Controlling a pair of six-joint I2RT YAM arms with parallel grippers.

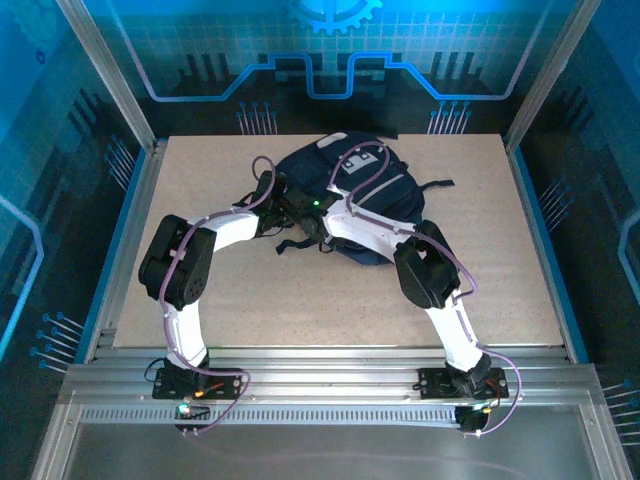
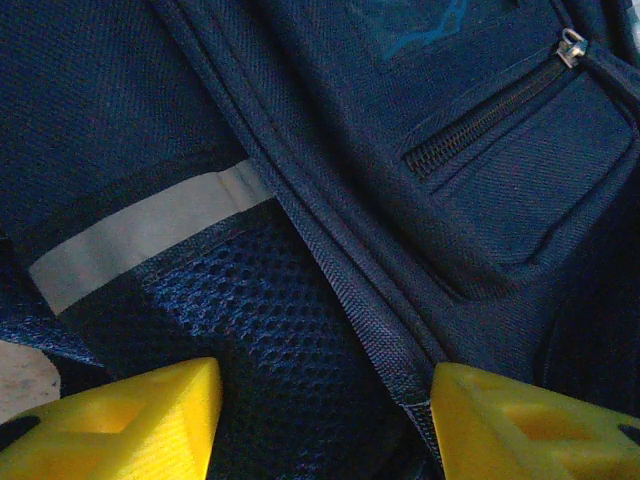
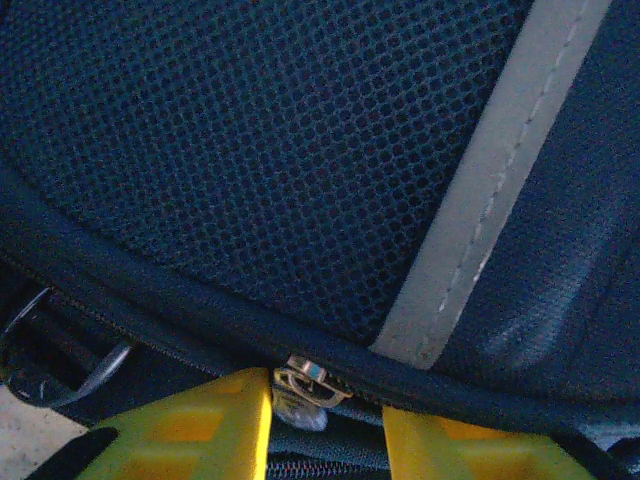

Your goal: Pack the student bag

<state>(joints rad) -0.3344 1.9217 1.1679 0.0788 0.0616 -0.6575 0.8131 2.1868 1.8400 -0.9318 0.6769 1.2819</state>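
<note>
On the student bag [image 1: 395,200], left gripper [image 2: 325,420] and right gripper [image 3: 327,420] gape, the right astride a zipper pull [image 3: 305,385]

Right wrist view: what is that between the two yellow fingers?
A small metal zipper pull of the backpack sits between the right gripper's yellow fingers, as the right wrist view shows.

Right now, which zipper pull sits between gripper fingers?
The silver pull under the mesh, at the right gripper; the pocket pull lies clear of the left gripper.
</note>
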